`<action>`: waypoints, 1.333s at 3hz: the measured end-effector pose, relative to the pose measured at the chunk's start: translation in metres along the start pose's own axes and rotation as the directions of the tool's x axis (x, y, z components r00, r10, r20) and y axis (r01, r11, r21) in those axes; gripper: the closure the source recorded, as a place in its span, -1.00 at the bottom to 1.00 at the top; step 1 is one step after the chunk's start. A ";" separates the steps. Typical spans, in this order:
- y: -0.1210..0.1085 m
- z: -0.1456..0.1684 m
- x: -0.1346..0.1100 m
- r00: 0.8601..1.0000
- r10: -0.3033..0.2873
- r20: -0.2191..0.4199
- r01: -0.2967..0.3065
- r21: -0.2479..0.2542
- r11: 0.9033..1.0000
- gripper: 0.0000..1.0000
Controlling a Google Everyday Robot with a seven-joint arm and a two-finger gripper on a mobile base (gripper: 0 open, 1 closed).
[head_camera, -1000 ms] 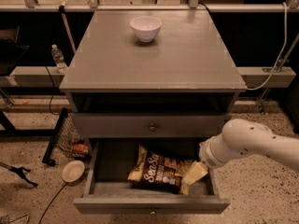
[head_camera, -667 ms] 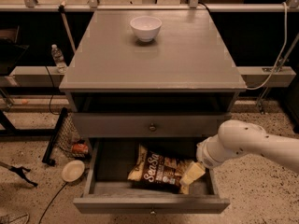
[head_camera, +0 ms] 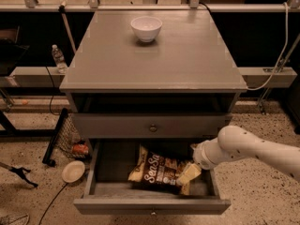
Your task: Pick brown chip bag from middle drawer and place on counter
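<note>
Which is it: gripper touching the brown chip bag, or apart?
Cannot tell: the camera view shows the gripper in the middle drawer overlapping the brown chip bag, contact unclear.

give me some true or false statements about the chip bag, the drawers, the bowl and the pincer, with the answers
1. The brown chip bag lies inside the open middle drawer. True.
2. The white bowl sits in that drawer beside the bag. False: it stands on the counter, toward the back.
3. The pincer is down in the middle drawer, at the bag's right end as the camera sees it. True.
4. The drawer with the round knob is pulled out. False: it is closed; only the drawer below it is open.
5. A water bottle stands on the rail left of the cabinet. True.
</note>
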State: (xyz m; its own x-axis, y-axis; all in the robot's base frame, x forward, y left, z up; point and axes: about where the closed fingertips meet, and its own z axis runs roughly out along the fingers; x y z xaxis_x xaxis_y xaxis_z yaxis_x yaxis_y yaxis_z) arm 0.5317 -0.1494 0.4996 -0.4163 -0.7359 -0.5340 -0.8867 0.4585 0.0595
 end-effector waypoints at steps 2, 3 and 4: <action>-0.013 0.067 0.001 0.994 -0.026 0.107 0.032 -0.057 0.998 -1.00; -0.012 0.086 0.000 0.993 -0.034 0.116 0.043 -0.078 0.996 -1.00; -0.005 0.114 -0.003 0.993 -0.039 0.113 0.056 -0.149 0.987 -1.00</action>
State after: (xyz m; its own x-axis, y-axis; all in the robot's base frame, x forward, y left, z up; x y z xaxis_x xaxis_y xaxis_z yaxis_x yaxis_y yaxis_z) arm 0.5598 -0.0929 0.4050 -0.3562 -0.6922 -0.6277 -0.9286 0.3372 0.1551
